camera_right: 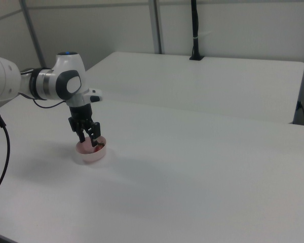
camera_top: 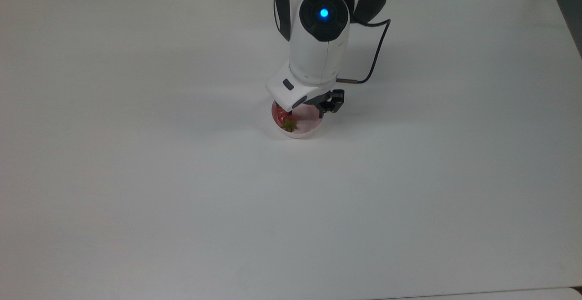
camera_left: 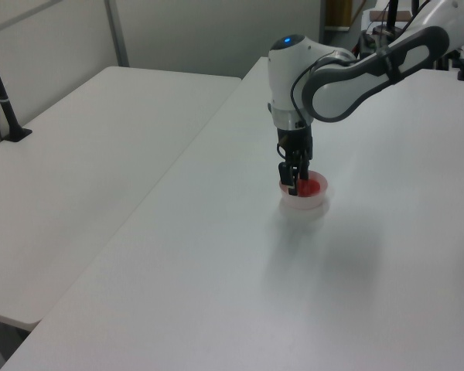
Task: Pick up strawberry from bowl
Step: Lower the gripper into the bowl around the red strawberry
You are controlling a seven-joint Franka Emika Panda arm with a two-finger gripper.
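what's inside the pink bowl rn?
The strawberry lies in the bowl, against the wall on the top view's left, green cap toward the near rim. The gripper has its open fingers dipped in beside it. The arm covers the bowl's far half.

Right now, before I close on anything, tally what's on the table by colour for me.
Red: 1, the strawberry, green cap, lying in the bowl
Pale pink: 1, the bowl
White: 1, the table itself
Total: 3, with the gripper reaching down into the bowl, fingers apart.
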